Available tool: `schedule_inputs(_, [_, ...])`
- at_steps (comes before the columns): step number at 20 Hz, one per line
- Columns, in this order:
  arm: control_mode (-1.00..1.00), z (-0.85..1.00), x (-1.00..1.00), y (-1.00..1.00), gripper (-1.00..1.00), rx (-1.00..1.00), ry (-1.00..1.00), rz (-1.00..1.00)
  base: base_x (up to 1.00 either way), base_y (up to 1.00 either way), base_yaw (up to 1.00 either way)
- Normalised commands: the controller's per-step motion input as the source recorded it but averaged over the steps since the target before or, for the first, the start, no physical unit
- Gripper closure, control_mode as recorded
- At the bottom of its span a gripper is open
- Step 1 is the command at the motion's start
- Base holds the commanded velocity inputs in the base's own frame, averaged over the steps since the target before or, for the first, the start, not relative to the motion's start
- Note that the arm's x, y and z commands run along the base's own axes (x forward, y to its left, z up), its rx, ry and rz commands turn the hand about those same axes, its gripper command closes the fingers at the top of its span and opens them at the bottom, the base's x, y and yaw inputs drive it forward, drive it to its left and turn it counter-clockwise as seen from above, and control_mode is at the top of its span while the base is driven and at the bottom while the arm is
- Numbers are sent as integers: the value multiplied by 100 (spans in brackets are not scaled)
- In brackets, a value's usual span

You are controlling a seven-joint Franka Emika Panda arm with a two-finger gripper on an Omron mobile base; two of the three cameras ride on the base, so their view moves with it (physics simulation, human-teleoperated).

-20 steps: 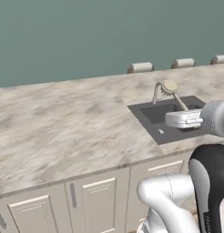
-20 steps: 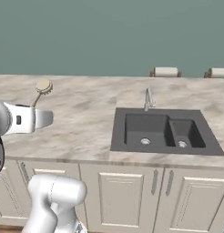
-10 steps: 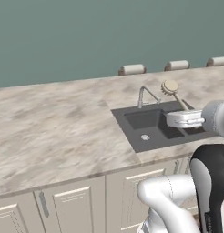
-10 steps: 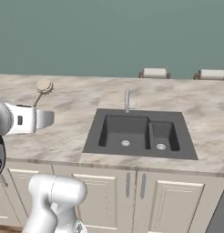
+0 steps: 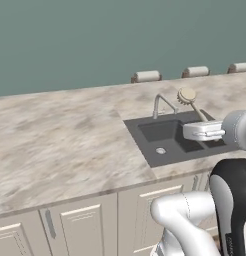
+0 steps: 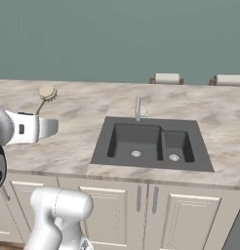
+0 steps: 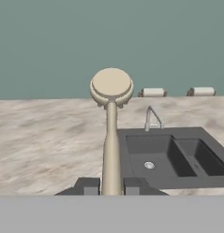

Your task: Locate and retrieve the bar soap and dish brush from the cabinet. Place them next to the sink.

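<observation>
— Where is the dish brush (image 7: 111, 127) at this point?

— In the gripper (image 7: 111, 185). The two dark fingers are pressed against the bottom of the thin handle, one on each side, and the round disc head stands up and away from the hand.

— And the sink (image 6: 150, 144), which way from it?

— In the view along the hand, the dark basin lies ahead and to the right of the handle, with bare counter (image 7: 45, 136) to the left and straight in front. From the right base camera the brush (image 6: 45, 95) is held over the counter well to the left of the basin. So I judge the drop spot is the marbled strip just beside the basin's near-left edge, a short way forward and down.

— How does the brush lie?

— Its long axis runs out from the fingers, tilted upward, head farthest off.

— Materials?

— Brush is plain beige, smooth, a flat disc on a straight stick. The counter is pale veined marble, the basin matte dark grey with two bowls, and the faucet (image 5: 162, 104) is a curved silver tube behind it.

— The soap?

— I can't spot it from here.
</observation>
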Motion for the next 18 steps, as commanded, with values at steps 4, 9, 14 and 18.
schedule_inputs(4, [100,0,0,0,100,0,0,0,-11,27,-12])
schedule_inputs(9, [100,0,0,0,100,0,0,0,-28,33,-12])
schedule_inputs(14, [100,0,0,0,100,0,0,0,-42,56,1])
schedule_inputs(18, [100,0,0,0,100,0,0,0,-20,43,4])
